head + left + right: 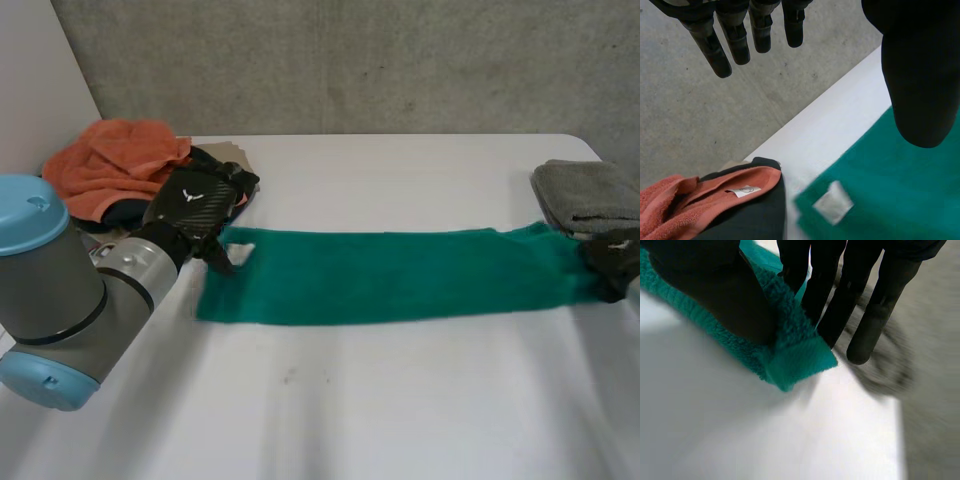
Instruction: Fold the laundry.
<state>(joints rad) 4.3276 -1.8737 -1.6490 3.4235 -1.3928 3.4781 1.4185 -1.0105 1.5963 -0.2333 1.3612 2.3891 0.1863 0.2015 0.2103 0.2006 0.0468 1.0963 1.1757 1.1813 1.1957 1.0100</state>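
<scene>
Across white table [400, 410], long flat green towel [400, 275], left hand [200, 203] released, right hand [612, 260] pinching its end.

On the table [350, 400] the towel [400, 275] lies flat across the middle, running from 9 to 3 o'clock. The pile [115, 165] sits at 10 o'clock, just behind the towel's 9 o'clock end. The folded cloth [590, 195] lies at 2 o'clock, just behind the 3 o'clock end. The left hand [195, 205] hangs over the 9 o'clock end, fingers straight, beside the label [243, 251]. The right hand [612, 262] pinches the 3 o'clock corner.
</scene>
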